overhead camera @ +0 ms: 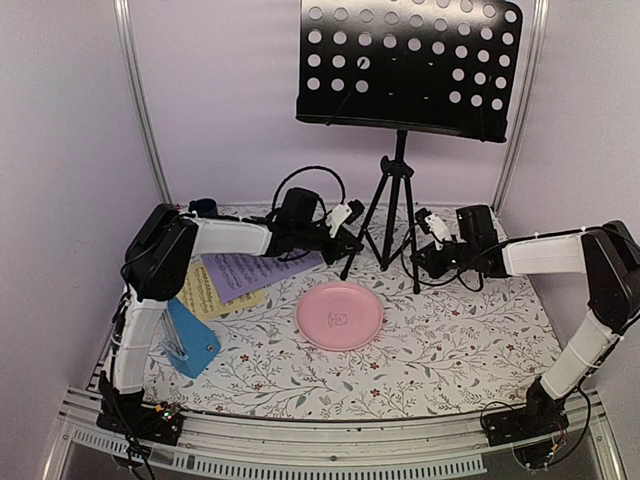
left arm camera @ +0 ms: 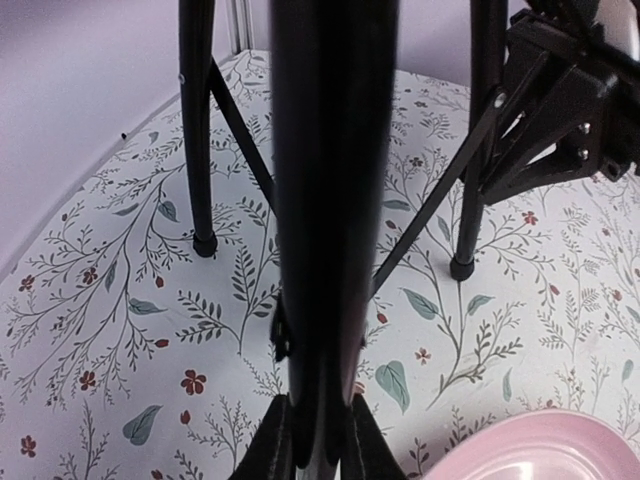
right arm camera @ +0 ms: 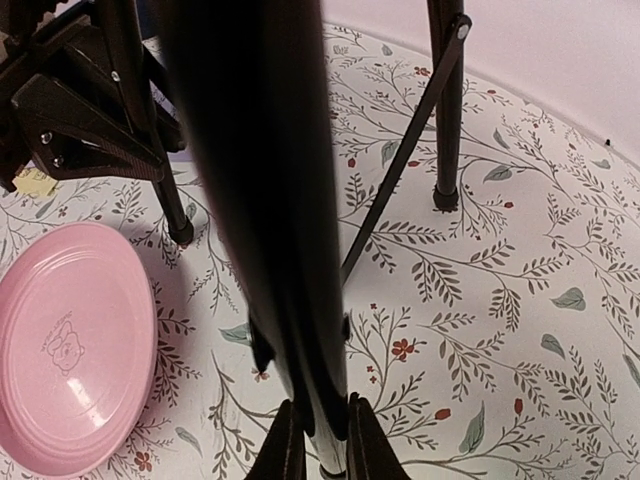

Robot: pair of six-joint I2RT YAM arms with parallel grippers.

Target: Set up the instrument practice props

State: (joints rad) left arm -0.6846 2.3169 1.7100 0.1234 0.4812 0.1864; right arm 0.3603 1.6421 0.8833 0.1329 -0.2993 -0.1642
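Note:
The black music stand stands on its tripod at the back centre of the table. My left gripper is shut on the stand's left leg, which runs down between its fingers. My right gripper is shut on the right leg, pinched between its fingers. A lilac sheet lies partly over a yellow sheet at the left, under my left arm. The blue wedge-shaped metronome sits at the near left.
A pink plate lies just in front of the tripod, also seen as the plate in the right wrist view. A small dark blue cup stands at the back left. Purple walls and metal posts close in the back and sides.

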